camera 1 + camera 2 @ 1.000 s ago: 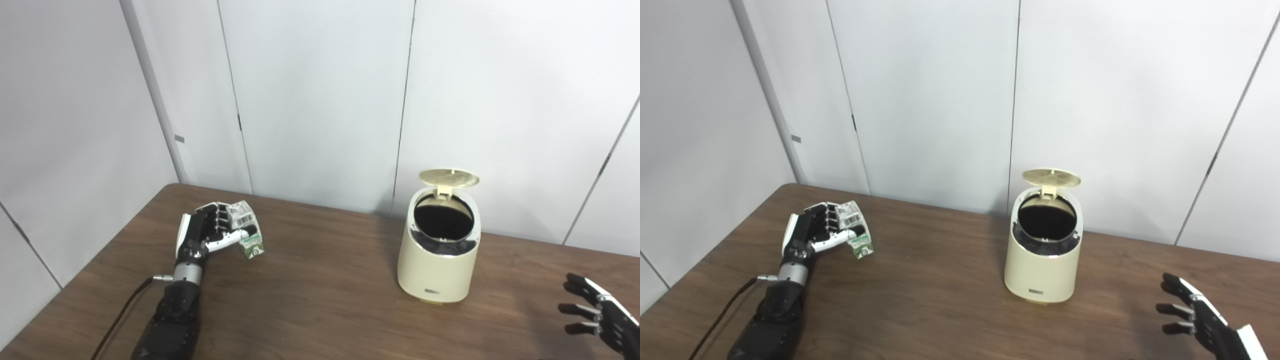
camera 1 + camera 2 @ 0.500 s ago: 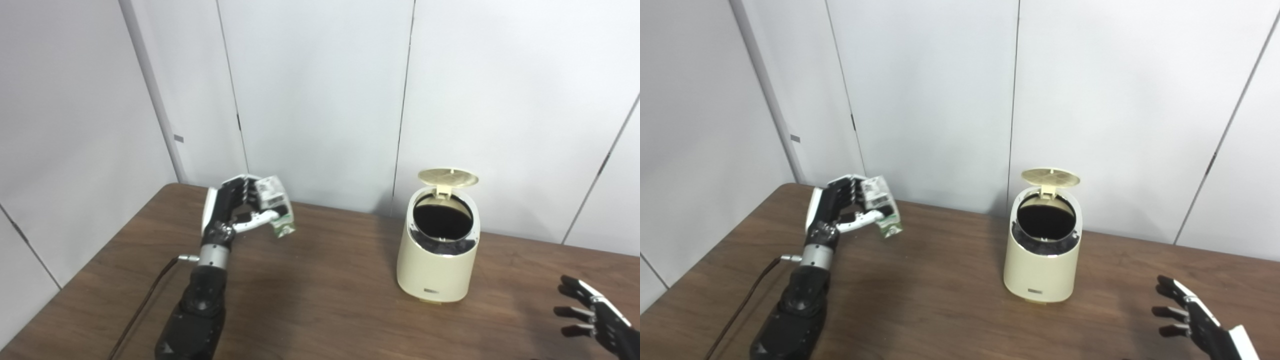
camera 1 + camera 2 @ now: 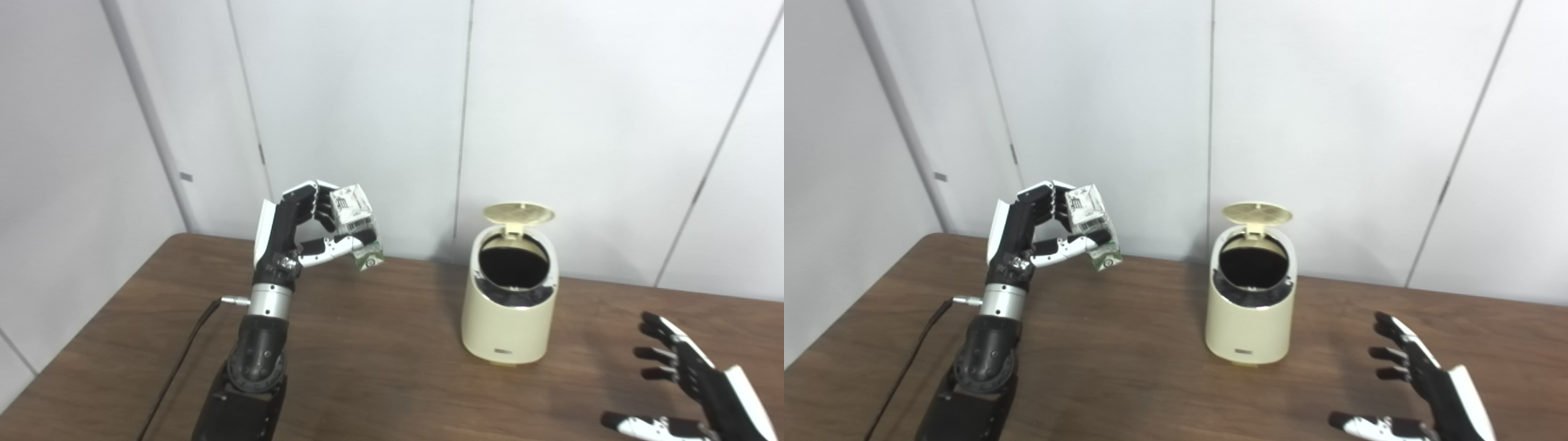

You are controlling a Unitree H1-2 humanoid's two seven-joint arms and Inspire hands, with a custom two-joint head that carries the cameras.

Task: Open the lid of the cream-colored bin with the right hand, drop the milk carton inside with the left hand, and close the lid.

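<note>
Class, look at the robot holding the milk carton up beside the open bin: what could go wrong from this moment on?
1. The left hand pinches the milk carton tilted, high over the table; it might slip before it gets to the bin.
2. The bin's mouth looks narrow, so a tilted carton may catch on the rim.
3. The raised lid stands unheld, with the right hand open and apart from it; a knock could shut it.
</note>
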